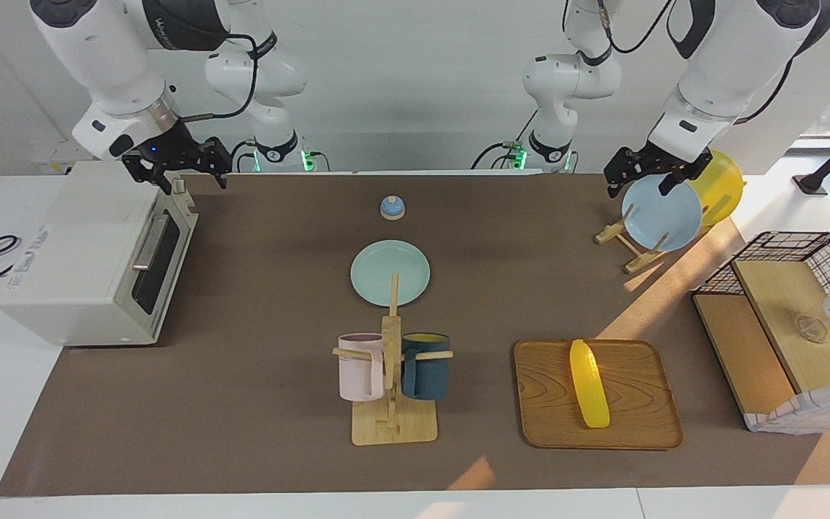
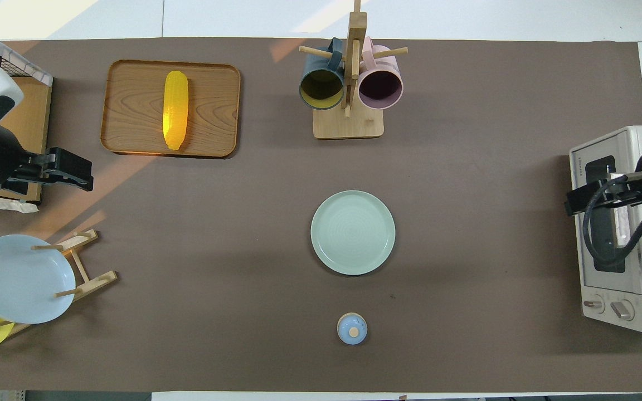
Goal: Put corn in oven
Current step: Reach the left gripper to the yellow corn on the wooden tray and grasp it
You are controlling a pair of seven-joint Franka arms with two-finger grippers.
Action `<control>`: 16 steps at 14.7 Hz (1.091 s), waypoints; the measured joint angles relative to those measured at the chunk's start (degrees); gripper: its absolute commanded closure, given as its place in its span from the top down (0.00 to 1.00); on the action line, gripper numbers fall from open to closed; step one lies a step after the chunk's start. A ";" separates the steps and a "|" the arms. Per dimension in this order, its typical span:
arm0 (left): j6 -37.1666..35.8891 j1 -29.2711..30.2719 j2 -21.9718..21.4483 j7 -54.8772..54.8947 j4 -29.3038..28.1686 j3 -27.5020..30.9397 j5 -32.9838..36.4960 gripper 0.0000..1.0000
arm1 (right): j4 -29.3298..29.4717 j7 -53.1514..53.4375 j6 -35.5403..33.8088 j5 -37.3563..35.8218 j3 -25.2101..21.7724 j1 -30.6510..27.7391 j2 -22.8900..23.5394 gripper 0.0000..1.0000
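Note:
The corn is a glossy yellow cob lying on a wooden tray toward the left arm's end of the table; it also shows in the overhead view. The off-white oven stands at the right arm's end with its door shut; it also shows in the overhead view. My right gripper hangs open and empty over the oven's top front edge, seen from above over the door. My left gripper is open and empty over the table between the plate rack and the tray.
A mug rack holds a pink mug and a dark blue mug. A mint plate and a small blue bell lie mid-table. A plate rack holds a blue plate and a yellow plate. A black wire basket stands beside the tray.

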 measured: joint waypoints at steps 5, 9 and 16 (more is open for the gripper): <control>0.01 0.00 0.00 0.00 0.00 0.00 0.00 1.00 | -0.01 0.01 0.00 0.00 0.02 0.05 0.00 1.00; 0.61 0.00 0.00 0.00 -0.01 -0.05 0.00 1.00 | -0.41 0.02 1.45 0.00 -0.12 -0.54 0.00 0.00; 12.46 0.02 1.37 0.00 -3.69 -0.14 0.00 1.00 | -18.43 -2.43 19.74 -9.91 -0.22 -1.45 -4.57 0.00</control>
